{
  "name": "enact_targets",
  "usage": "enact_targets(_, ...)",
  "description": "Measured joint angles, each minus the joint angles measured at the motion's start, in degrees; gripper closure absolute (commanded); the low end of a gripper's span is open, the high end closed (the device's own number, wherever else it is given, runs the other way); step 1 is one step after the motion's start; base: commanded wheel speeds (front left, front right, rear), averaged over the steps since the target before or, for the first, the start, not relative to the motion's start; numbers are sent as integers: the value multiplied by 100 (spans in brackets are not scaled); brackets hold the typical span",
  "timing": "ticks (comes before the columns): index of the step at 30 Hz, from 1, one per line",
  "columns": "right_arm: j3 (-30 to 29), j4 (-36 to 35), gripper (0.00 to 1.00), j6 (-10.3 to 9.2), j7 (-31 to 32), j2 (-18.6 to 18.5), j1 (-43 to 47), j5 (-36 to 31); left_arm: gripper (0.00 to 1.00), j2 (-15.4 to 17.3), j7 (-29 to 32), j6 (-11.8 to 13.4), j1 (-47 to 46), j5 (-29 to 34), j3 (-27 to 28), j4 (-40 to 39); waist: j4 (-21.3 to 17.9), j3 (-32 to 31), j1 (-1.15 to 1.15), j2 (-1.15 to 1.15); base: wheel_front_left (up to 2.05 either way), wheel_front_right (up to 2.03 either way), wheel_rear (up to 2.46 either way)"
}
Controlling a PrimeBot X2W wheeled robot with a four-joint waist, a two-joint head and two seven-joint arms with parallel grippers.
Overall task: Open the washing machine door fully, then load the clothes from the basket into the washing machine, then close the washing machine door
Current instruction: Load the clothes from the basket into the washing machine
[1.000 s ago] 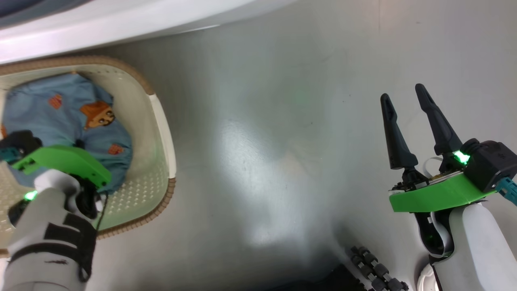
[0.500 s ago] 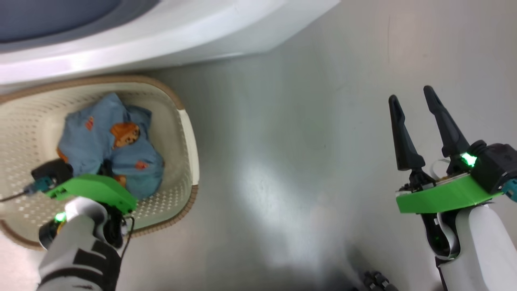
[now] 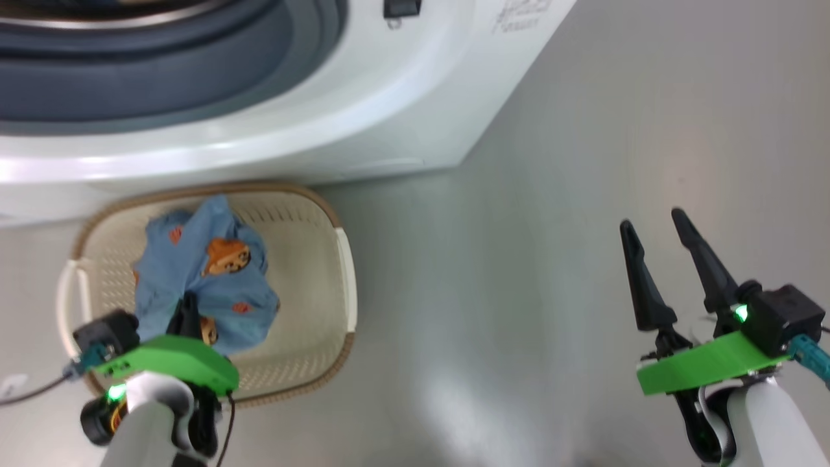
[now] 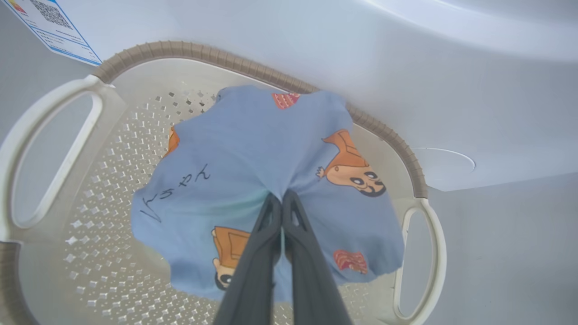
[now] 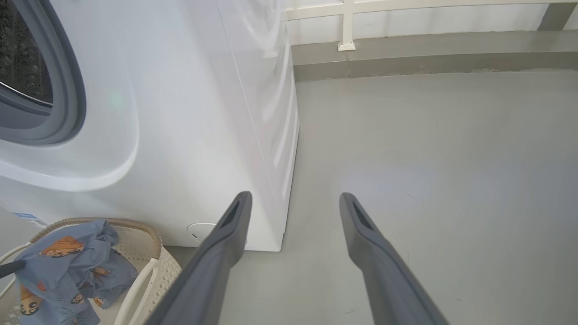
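- The basket (image 3: 347, 272) stands on the floor (image 3: 519, 292), right up against the front of the washing machine (image 3: 363, 117), below its drum opening (image 3: 162, 65)
- The clothes (image 3: 194, 272) hang bunched from the left gripper over the basket
- The left gripper (image 4: 282, 198) is above the basket, its tips in the top of the clothes
- The right gripper (image 3: 655, 224) hangs over bare floor, off to the robot's right past the machine's corner, well apart from the basket

Both end effectors have two long, tapering dark-grey fingers (image 5: 216, 262). Behind the right end effector (image 3: 652, 218) sit a flat bright green plastic bracket (image 3: 707, 363), a black box-shaped module (image 3: 781, 311) with a teal plug (image 3: 807, 353), a glowing green light (image 3: 741, 314) and a white forearm shell (image 3: 765, 421). Behind the left end effector (image 4: 282, 195), a thin black cable (image 3: 228, 421) leaves a matching green bracket (image 3: 175, 363).
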Motion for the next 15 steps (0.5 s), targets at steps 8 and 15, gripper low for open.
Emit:
enact_targets(8,-64,130,0,0,0,42,481,-68,100,-20,-1,-41,816,168,-20,-657,177,-822,0,0,0,0,0)
enact_targets(15,-88,204,0,0,0,129,895,-152,100,-15,0,31,1503,172,-425,-1310,319,-1560,0,0,0,0,0)
